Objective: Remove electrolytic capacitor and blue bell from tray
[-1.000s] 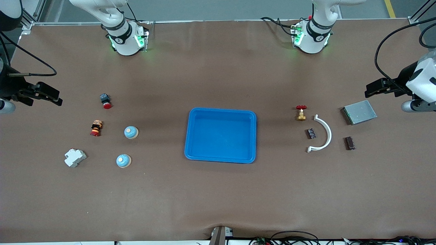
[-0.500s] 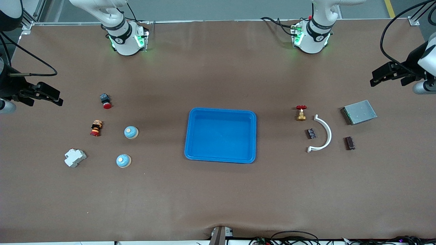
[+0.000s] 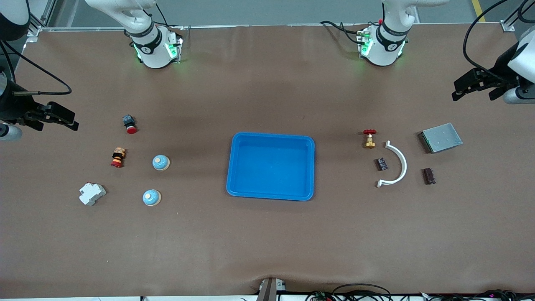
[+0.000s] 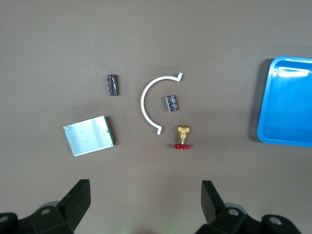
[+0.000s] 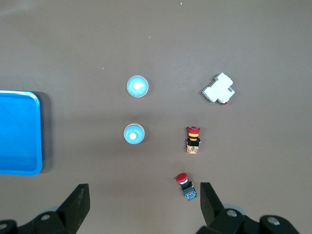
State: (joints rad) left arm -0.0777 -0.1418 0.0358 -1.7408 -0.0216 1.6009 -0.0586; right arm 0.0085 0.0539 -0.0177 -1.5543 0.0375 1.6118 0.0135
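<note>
Two light-blue bells [image 3: 161, 162] [image 3: 151, 197] sit toward the right arm's end of the table; the right wrist view shows them too [image 5: 133, 133] [image 5: 137, 87]. Two small dark capacitors [image 3: 381, 164] [image 3: 429, 175] lie toward the left arm's end, also in the left wrist view [image 4: 171, 103] [image 4: 112, 85]. An empty blue tray [image 3: 271, 167] lies in the middle. My left gripper [image 3: 459, 90] [image 4: 145, 195] is open and empty, high over the table's end beside the grey box. My right gripper [image 3: 69, 120] [image 5: 145, 197] is open and empty, high near the red push button.
A red-handled brass valve [image 3: 369, 138], a white curved strip [image 3: 397, 165] and a grey metal box [image 3: 441, 137] lie by the capacitors. A red push button [image 3: 129, 124], a red-yellow stacked switch [image 3: 118, 157] and a white breaker [image 3: 92, 194] lie by the bells.
My left gripper has risen and drawn away from the grey box toward the table's edge. My right gripper has hardly moved. Nothing on the table has moved.
</note>
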